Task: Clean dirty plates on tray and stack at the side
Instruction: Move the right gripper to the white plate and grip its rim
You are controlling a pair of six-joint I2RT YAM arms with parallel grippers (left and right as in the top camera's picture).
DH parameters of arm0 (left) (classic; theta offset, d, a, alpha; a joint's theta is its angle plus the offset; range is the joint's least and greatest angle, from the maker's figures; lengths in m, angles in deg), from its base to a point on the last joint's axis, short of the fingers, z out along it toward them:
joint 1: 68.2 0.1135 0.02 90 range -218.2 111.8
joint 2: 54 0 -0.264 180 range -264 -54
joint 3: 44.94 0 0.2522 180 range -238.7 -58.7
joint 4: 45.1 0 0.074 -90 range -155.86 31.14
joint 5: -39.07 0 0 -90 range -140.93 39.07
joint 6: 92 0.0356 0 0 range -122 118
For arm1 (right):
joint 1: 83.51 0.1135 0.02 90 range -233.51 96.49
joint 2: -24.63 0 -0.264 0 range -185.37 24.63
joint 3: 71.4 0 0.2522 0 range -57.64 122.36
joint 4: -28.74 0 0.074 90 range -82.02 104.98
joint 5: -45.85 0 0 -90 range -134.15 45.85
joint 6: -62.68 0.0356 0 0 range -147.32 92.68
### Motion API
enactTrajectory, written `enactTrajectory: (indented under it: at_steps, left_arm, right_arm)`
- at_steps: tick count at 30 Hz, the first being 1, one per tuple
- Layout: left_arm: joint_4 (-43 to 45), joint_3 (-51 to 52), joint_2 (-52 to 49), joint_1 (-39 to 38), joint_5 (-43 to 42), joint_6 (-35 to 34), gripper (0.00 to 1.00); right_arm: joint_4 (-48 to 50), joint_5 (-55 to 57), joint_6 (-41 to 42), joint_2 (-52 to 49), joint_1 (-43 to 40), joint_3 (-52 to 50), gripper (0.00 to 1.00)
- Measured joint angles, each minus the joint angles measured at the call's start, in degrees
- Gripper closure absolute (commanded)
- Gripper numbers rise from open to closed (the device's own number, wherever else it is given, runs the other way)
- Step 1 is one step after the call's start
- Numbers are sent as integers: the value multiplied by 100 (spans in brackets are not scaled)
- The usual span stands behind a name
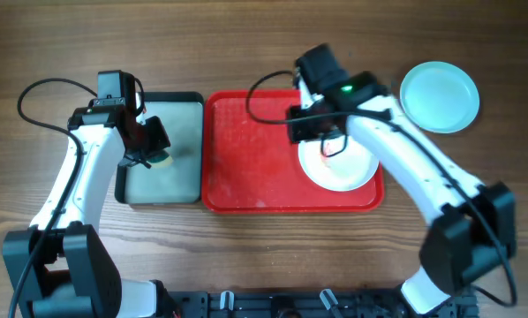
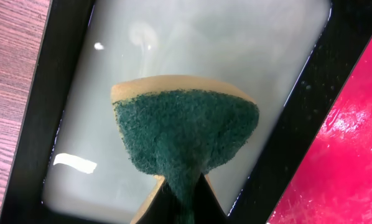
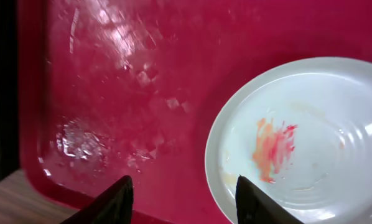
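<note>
Plates showed in two places from overhead: a white plate (image 1: 350, 172) lay on the right end of the red tray (image 1: 246, 168), and a pale turquoise plate (image 1: 439, 97) sat off the tray on the tabletop (image 1: 246, 53), well to the right. The right claw (image 1: 332, 148) hung over the white plate's left part. Just beside the red tray's left edge stood a black-rimmed grey tray (image 1: 171, 185), and the left claw (image 1: 158, 157) was above it with a green sponge (image 1: 161, 160) in its grip.

From the left wrist, the left claw was clamped on the sponge (image 2: 186, 134), pinching its lower end so that the green scouring face fanned out below a tan edge. Under it lay the grey tray's pale, wet-looking floor, its black rim around it, with a corner of the red tray at the right.

From the right wrist, the right claw (image 3: 183, 202) stood open, its two dark fingers (image 3: 114, 200) apart and gripping nothing. The white plate (image 3: 323, 99) rested on the wet red tray (image 3: 124, 93), a red-orange smear (image 3: 273, 148) left of its middle.
</note>
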Motion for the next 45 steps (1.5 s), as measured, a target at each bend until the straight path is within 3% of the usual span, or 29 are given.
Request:
enactTrajectory:
  at_steps: [3,8,9,10,11,12,16,18,20,24,26,29,33,41,43,45]
  left_arm:
    - [2,0,0,0,0,0,96]
    - [0,0,0,0,-2,0,96]
    - [0,0,0,0,-2,0,96]
    - [0,0,0,0,-2,0,96]
    - [0,0,0,0,-2,0,96]
    - [0,0,0,0,-2,0,96]
    - [-2,0,0,0,-2,0,96]
    - [-2,0,0,0,-4,0,96]
    - [-22,0,0,0,-7,0,96]
    - [-83,0,0,0,-20,0,96]
    - [-87,0,0,0,-20,0,96]
    - [-87,0,0,0,-22,0,96]
    - [-83,0,0,0,-22,0,96]
    - [-61,0,0,0,-22,0,96]
    - [-59,0,0,0,-22,0,96]
    - [-61,0,0,0,-22,0,95]
  right_arm:
    - [151,284,24,-527,286,0,54]
    - [245,599,199,-1386,382,0,55]
    - [245,667,219,-1462,382,0,61]
    - [249,702,238,-1486,382,0,78]
    - [249,706,269,-1491,382,0,87]
    - [273,688,280,-1491,382,0,89]
    - [920,-302,330,-1491,378,-7,88]
    - [1615,-1200,461,-1495,378,-9,82]
    - [2138,-1705,640,-1497,378,-9,65]
    - [1797,-1987,573,-1495,330,177,55]
    - [1436,-1956,332,-1451,210,391,55]
    - [170,-800,-190,-750,-531,824,56]
    - [-739,46,-485,-494,-1462,883,62]
    - [155,197,-439,-514,-1810,-358,66]
    - [374,76,-433,-514,-1810,-656,77]
    - [651,-13,-407,-514,-1810,-920,79]
